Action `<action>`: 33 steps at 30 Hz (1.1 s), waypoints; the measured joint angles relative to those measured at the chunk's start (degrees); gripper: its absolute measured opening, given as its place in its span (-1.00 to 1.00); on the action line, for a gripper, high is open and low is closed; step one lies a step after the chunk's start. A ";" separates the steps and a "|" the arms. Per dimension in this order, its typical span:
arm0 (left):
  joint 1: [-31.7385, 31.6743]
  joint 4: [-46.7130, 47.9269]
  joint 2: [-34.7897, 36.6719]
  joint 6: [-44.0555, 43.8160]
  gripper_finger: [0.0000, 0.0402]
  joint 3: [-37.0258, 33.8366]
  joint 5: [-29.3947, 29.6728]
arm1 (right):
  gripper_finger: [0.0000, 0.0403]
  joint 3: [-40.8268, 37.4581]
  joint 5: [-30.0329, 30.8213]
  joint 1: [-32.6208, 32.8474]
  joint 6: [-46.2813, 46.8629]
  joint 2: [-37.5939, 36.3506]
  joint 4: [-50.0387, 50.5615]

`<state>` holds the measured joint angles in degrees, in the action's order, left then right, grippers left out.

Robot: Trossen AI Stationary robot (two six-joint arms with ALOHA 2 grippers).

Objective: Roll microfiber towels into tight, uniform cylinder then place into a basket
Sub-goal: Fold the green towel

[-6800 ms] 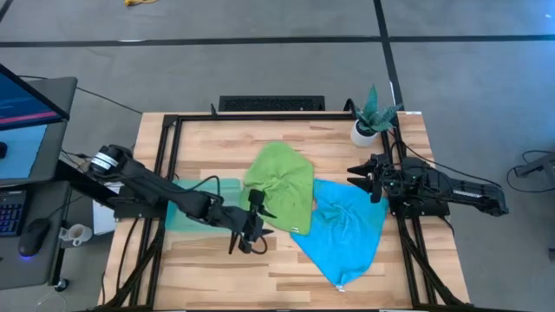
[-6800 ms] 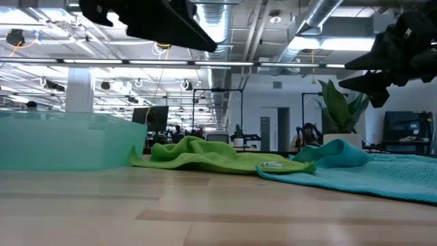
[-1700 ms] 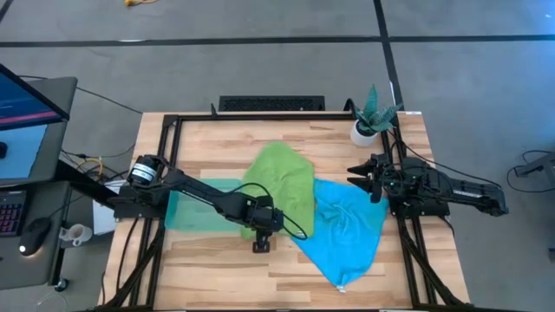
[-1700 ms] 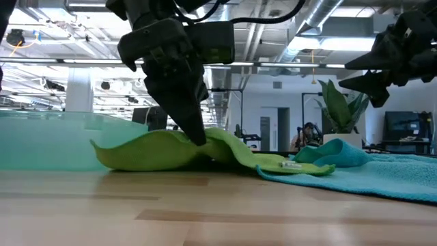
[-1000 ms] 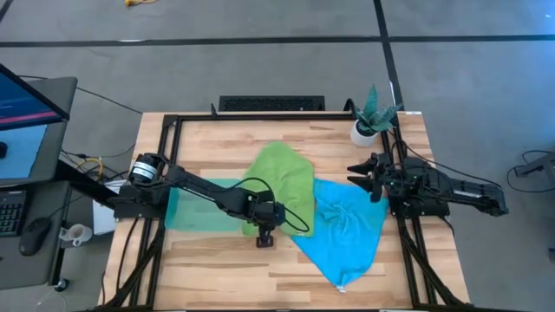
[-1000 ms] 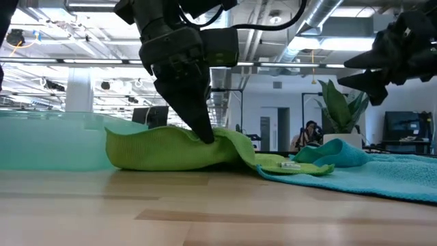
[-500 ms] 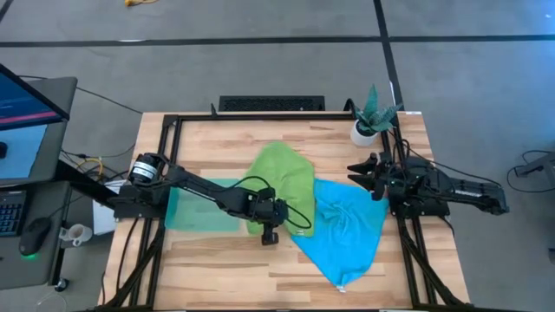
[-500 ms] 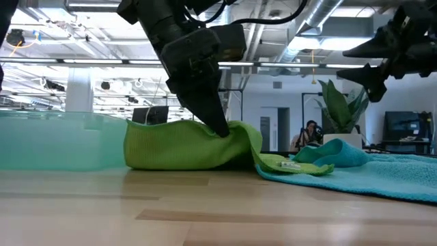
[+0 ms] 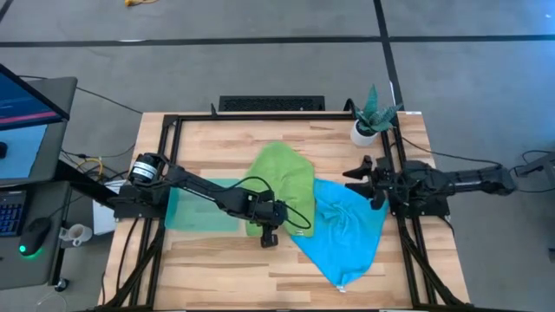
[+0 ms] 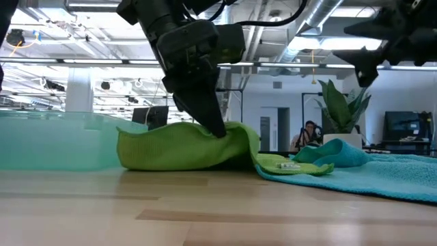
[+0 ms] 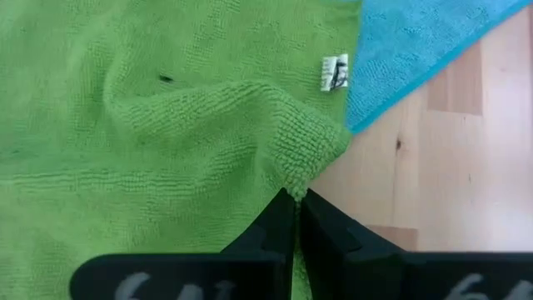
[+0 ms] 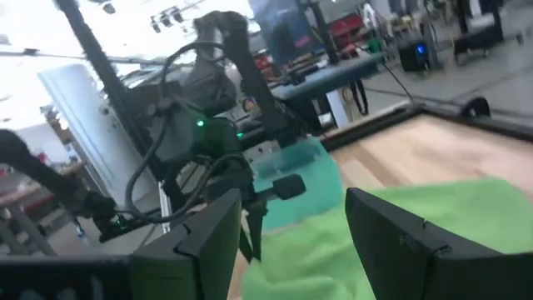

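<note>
The left gripper [image 9: 268, 234] is down at the near edge of the green towel [image 9: 284, 185], its fingers together and pinching a corner of the cloth; the left wrist view shows the fabric [image 11: 166, 125] bunched into a peak right at the fingertips [image 11: 293, 218]. In the low view that corner [image 10: 188, 147] is lifted and folded back over itself, forming a hump on the worktop [image 9: 217, 269]. The towel's white tag [image 11: 335, 72] lies beside the edge of the blue towel [image 9: 347, 227], which is spread flat to the right, with the green one apparently overlapping its edge. The basket [image 9: 195, 205] sits to the left under the left arm, touching or just beside the green towel. The right gripper [image 9: 360, 179] hangs above the blue towel's far edge, fingers apart, holding nothing. A potted plant [image 9: 371, 115] stands at the far right corner.
</note>
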<state>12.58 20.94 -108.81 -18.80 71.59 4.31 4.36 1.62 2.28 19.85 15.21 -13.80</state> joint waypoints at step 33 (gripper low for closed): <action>1.79 2.59 -0.02 -4.47 -0.97 0.00 2.36 | 0.19 2.31 -0.02 8.38 -11.36 15.76 -18.67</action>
<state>14.37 23.53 -108.84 -23.27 71.59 6.68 6.67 1.60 10.66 8.49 30.97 -32.47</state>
